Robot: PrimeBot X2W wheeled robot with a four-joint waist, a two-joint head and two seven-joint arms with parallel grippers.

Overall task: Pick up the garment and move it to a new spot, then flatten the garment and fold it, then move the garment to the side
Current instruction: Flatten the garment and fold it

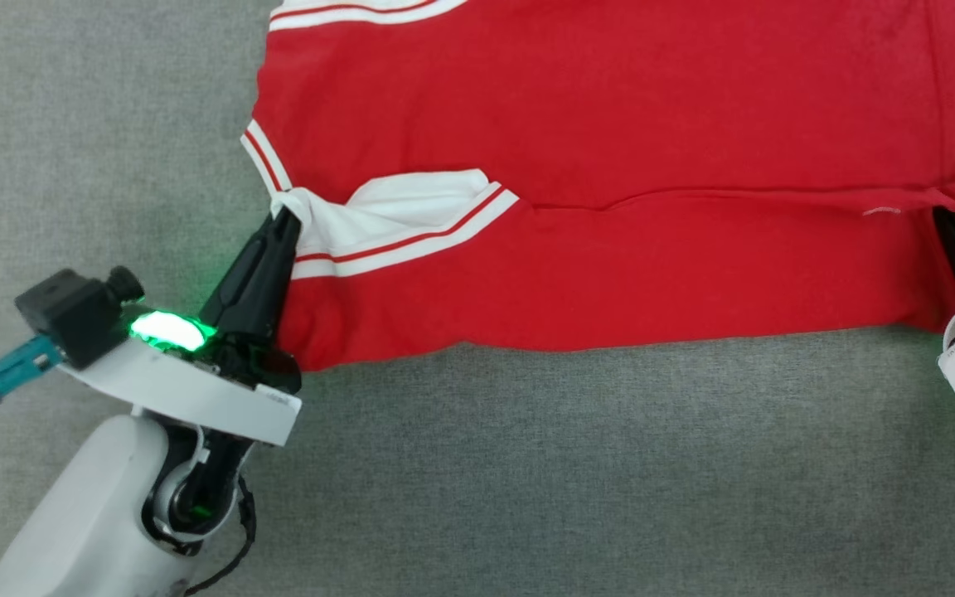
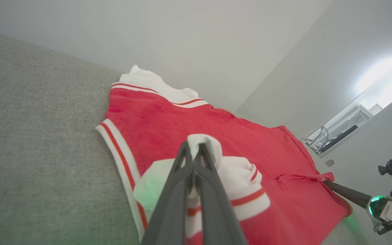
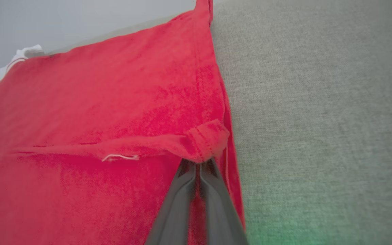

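Evidently in the middle of a fold, judging by the raised edge line across the cloth. Note the garment [image 1: 610,124] spread red side up over the grey bench [image 1: 113,124], reaching from the left end effector [image 1: 285,217] to the right end effector [image 1: 946,217], with its near strip apparently doubled over onto the rest. Find the left one clenched on a bunch of white lining and striped trim [image 1: 411,240] at the armhole, and the right one clenched on the red hem corner [image 3: 206,139], jaws pressed together on cloth in both wrist views. To do this step well, carry both corners away from the robot at the same pace and the same height, holding the cloth between them lightly stretched, so as to lay the folded edge straight and parallel to the far side. Avoid pulling harder on the left, for fear of slipping off the bunched lining or dragging the armhole crooked. Lower both corners onto the cloth before letting go, then smooth the crease. As for writing, read nothing: no lettering or number on the exposed side, probably turned down or out of frame. See a small white stitch or tag [image 1: 882,211] near the right corner and a faint mark on the left wrist plate [image 1: 277,400], both too small to make out.
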